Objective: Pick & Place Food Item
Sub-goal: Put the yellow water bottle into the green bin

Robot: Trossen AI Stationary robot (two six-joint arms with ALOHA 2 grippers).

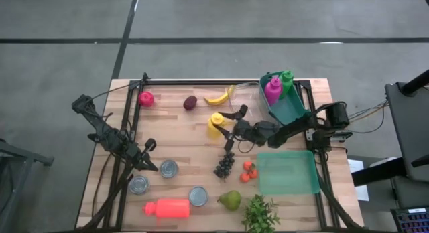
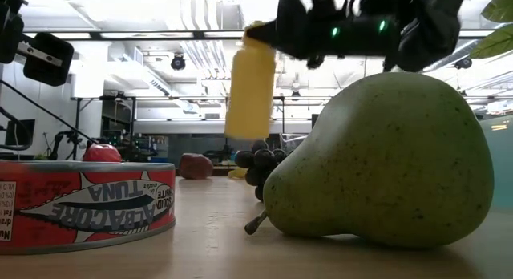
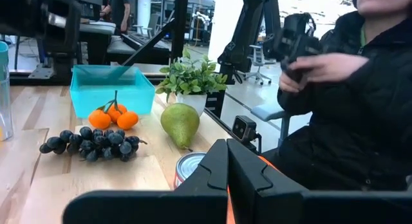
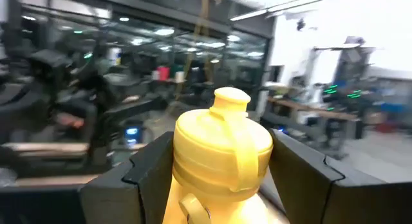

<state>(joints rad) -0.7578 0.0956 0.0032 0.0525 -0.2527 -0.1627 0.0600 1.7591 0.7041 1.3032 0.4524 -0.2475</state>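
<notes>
The right pincer [image 1: 224, 129] grips the yellow bottle [image 1: 215, 124] off the table (left pincer [image 1: 149, 156] closed, empty).

The right gripper [image 1: 218, 128] holds a yellow bottle [image 1: 214, 124] over the middle of the counter [image 1: 181, 136], its fingers on either side. Grapes [image 1: 224, 166] lie just beside. The left gripper [image 1: 149, 151] waits shut near the left edge.
</notes>
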